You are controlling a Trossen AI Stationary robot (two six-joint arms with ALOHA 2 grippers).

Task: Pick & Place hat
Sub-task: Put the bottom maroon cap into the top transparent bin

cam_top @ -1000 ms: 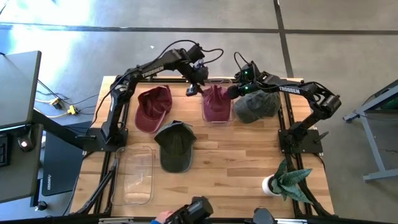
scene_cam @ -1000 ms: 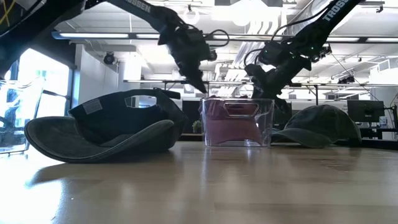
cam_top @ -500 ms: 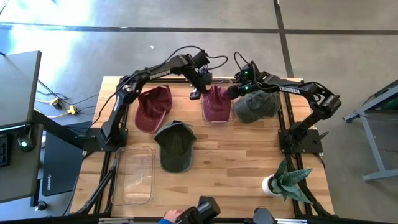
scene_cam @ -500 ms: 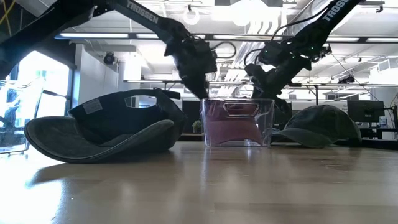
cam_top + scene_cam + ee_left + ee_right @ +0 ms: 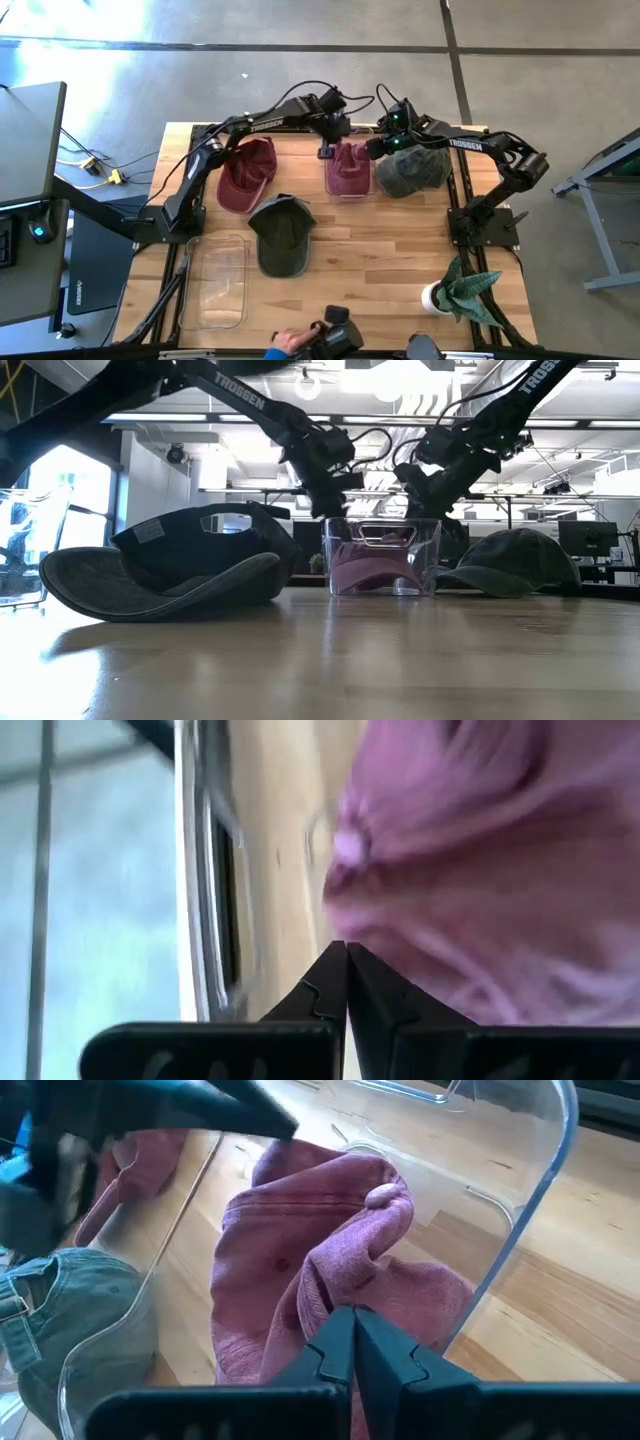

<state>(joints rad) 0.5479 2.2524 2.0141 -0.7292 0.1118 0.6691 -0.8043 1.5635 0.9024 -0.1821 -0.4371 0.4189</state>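
Note:
A maroon hat [image 5: 347, 170] sits crumpled in a clear bin [image 5: 350, 196] at the table's far middle. My left gripper [image 5: 325, 152] is shut at the bin's far left corner, its tips against the hat's left side [image 5: 420, 920]. My right gripper [image 5: 377, 150] is shut on the hat from the bin's right side. A second maroon hat [image 5: 245, 172] lies brim-down to the left. A dark green hat [image 5: 280, 235] lies nearer, and a grey-green hat [image 5: 412, 172] lies right of the bin. My left gripper presses its shut fingertips [image 5: 335, 975] against the maroon hat's left edge [image 5: 365, 935], just inside the bin's left wall [image 5: 195, 870]. It slants down from the far left. The picture is blurred, so the exact spot stays unclear. My right gripper pinches a fold of the hat's crown cloth [image 5: 325, 1295] between its two fingers, slanting down from the right. The cloth bunches toward the fingertips. The hat stands on edge inside the bin, with its lower part on the bin's floor.
An empty clear bin [image 5: 222, 282] stands at the near left. A potted plant [image 5: 455, 290] is at the near right. Bare wood shows in the middle and near right of the table. A person's hand shows at the near edge.
My left gripper has moved down and toward the bin's far left corner, tipping steeper, and has shut its fingers. The maroon hat in the bin has sunk lower on its left side. My right gripper has kept still.

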